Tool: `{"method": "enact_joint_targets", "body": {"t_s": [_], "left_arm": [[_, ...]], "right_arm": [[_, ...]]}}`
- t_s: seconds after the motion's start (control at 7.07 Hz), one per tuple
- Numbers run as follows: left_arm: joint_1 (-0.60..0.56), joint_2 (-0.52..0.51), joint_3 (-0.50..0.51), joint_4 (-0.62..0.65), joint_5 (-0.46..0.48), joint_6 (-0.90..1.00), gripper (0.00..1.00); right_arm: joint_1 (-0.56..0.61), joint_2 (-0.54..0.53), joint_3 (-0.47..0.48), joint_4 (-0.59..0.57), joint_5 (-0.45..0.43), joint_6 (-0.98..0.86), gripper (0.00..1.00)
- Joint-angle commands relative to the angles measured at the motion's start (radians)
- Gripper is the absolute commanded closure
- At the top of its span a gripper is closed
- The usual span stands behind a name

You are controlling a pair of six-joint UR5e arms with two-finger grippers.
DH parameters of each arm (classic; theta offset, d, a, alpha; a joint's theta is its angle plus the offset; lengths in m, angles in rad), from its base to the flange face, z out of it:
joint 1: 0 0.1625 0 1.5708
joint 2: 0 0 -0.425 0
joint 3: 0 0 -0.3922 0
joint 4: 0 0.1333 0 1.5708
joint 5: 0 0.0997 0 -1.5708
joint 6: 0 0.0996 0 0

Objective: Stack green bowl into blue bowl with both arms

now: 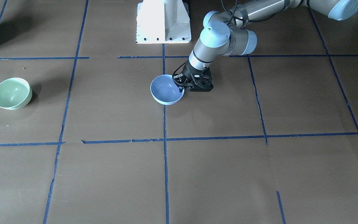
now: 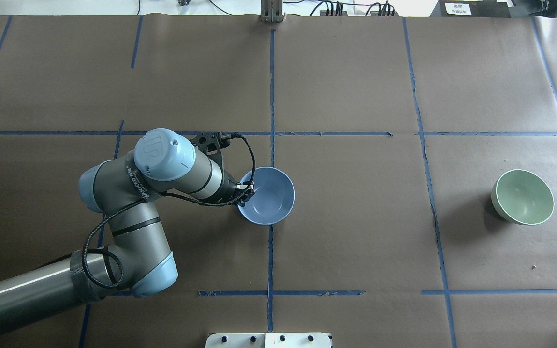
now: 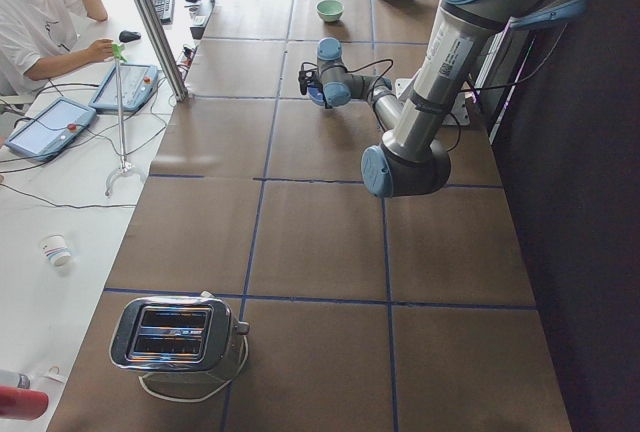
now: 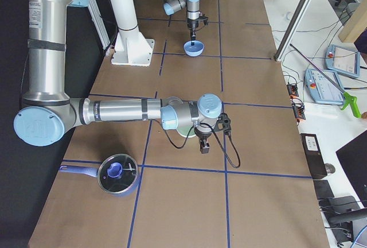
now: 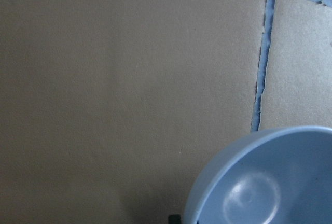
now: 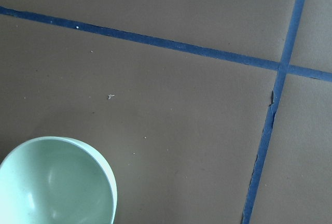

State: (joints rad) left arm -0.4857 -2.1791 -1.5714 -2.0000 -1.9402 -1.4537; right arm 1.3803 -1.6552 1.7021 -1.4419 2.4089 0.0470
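The left gripper (image 2: 248, 190) pinches the smooth round periwinkle-blue bowl (image 2: 270, 197) at its 9 o'clock rim, leaving the cavity free. The glossy round mint-green bowl (image 2: 523, 197) rests well apart at 3 o'clock; right gripper (image 4: 205, 147): closure cannot be told

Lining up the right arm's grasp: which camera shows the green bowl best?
Overhead exterior: the green bowl shows whole, rim and inside unobstructed. Front-facing shows it whole too, near the edge. Right wrist crops it at a corner; exterior left shows it tiny; in exterior right the right arm hides most of it.
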Motion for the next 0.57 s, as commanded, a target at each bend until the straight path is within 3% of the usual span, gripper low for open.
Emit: {"method": "enact_joint_targets", "body": {"t_s": [0.0,0.28,0.42], "left_arm": [[0.006,-0.033,0.039,0.003,0.007,-0.002,0.99],[0.006,-0.038,0.039,0.001,0.007,-0.001,0.87],[0.006,-0.038,0.033,0.0,0.007,-0.001,0.33]], "right_arm": [[-0.001,0.002,0.001,0.0,0.004,0.001,0.0],[-0.003,0.002,0.001,0.0,0.006,0.001,0.0],[-0.004,0.002,-0.001,0.0,0.019,0.001,0.0]]}}
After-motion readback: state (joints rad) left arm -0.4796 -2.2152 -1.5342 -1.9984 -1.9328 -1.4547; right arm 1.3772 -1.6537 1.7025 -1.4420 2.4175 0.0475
